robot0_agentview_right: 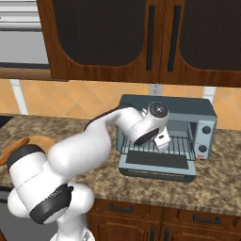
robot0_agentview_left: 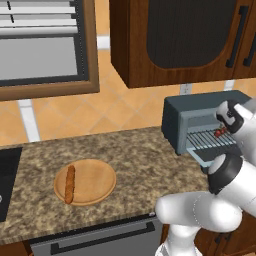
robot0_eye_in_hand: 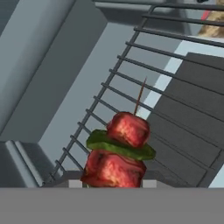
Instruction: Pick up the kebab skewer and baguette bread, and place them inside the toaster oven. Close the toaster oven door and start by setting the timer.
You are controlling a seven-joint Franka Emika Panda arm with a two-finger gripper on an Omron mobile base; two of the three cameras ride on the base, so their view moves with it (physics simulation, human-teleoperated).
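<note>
The claw is clamped on the kebab skewer and hangs at the mouth of the toaster oven, just above the wire rack. In the hand view the skewer stands at six o'clock, two red chunks with a green slice between them, its thin bare tip pointing toward twelve o'clock over the rack's bars; whether the chunks touch the rack cannot be told. The oven's grey inner wall runs close along the nine o'clock side of the rack, while the three o'clock side is open above the toaster oven door, which lies dropped flat in front of the cavity with its dark glass facing up. In the left base view a speck of red marks the skewer at the rack, just beside the robot's wrist. The control strip with its knobs sits at three o'clock of the cavity. Dark wooden cabinets hang close over the oven, leaving a low band of tiled wall between. Well apart on the speckled surface, at nine o'clock of the oven in the left base view, a round wooden plate carries the baguette bread, lying along its nine o'clock side, the rest of the plate bare
</note>
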